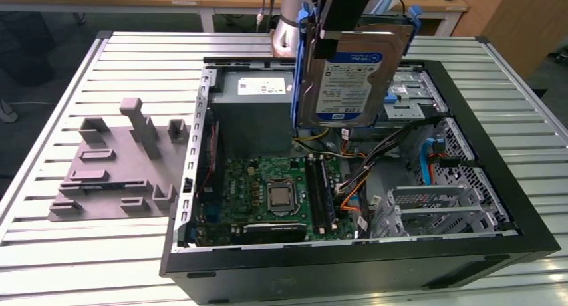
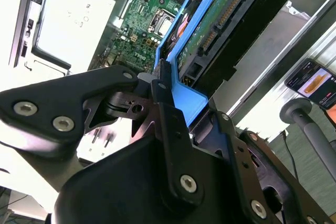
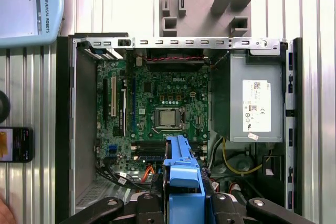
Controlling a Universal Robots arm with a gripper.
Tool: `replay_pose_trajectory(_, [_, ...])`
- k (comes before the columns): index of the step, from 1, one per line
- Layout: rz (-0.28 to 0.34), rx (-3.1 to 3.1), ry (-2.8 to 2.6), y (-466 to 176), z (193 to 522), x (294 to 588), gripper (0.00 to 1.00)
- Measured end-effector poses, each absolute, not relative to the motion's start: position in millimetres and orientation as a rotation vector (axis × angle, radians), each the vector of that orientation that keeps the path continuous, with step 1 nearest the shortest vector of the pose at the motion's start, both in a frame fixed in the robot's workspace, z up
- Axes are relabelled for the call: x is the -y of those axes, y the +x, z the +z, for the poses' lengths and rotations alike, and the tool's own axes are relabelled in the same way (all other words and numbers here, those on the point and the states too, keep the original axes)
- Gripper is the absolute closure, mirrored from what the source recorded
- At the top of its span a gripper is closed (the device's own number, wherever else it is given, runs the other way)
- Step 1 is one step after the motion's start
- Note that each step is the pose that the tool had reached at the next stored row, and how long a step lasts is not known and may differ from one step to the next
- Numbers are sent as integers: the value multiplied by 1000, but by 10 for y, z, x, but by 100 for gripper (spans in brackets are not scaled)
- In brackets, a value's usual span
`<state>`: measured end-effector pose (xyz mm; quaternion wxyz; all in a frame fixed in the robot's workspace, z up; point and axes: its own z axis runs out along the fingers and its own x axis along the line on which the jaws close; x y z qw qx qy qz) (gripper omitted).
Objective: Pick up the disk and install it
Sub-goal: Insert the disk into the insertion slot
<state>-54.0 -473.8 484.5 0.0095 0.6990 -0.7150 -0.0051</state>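
The disk (image 1: 348,76), a silver hard drive with a white-and-blue label in a blue carrier frame, hangs upright above the open computer case (image 1: 461,253). My gripper (image 1: 342,23) is shut on its top edge. It hovers over the rear part of the case, between the grey power supply box (image 1: 253,96) and the drive bay (image 1: 413,93). In the second wrist view the black fingers (image 2: 168,114) clamp the blue carrier (image 2: 184,95), with the disk's (image 2: 220,22) green circuit side showing. In the first wrist view the blue carrier (image 3: 181,174) sits edge-on above the motherboard (image 3: 163,108).
The case lies open on a slatted metal table (image 1: 80,266). A grey plastic fixture (image 1: 116,166) stands on the exterior view's left. Inside are the motherboard (image 1: 271,196), cables (image 1: 350,186) and a metal cage (image 1: 435,209). A phone (image 3: 16,144) lies beside the case.
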Motion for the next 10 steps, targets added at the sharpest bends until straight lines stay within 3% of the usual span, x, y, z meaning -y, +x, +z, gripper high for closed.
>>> replay_pose_trajectory(10, [-16, 2233, 2183, -561, 4845, 4738, 64])
